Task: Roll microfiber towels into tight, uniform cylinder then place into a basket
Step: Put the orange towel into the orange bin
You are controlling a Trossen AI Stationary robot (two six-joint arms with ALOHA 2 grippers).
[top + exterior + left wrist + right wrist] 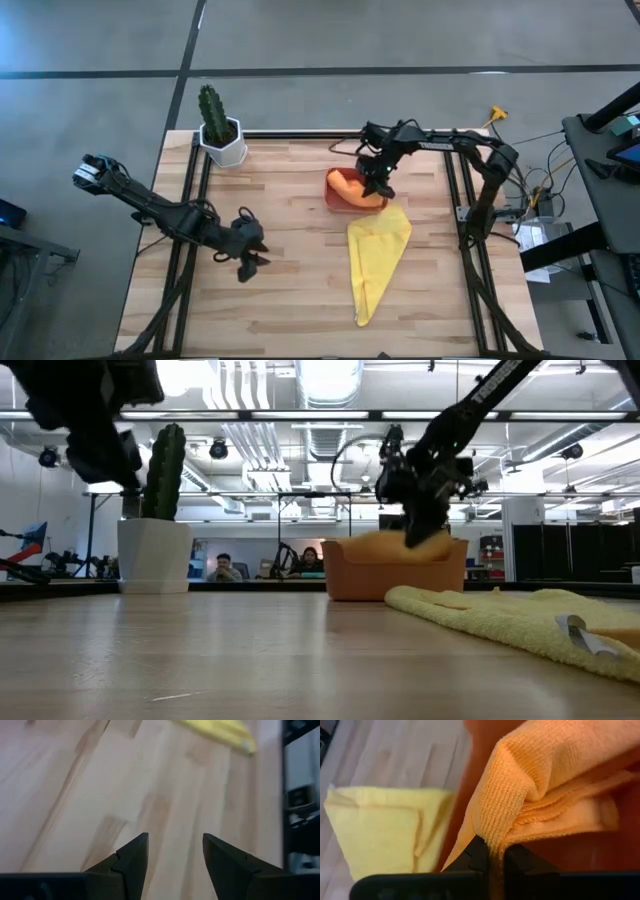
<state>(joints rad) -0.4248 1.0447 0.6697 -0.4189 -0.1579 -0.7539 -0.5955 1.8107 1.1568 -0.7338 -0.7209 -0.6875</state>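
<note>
Two towels: one orange towel (348, 183), one yellow towel (376, 254). One basket (336, 201). One potted cactus (220, 130). Two arms, two grippers: left gripper (249, 263), right gripper (378, 184).

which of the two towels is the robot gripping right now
The orange towel, pinched by the right gripper in the basket. The yellow towel lies loose on the table, untouched.

A lab: exposed ceiling ducts (330, 385), seated people (222, 568) at workstations.
</note>
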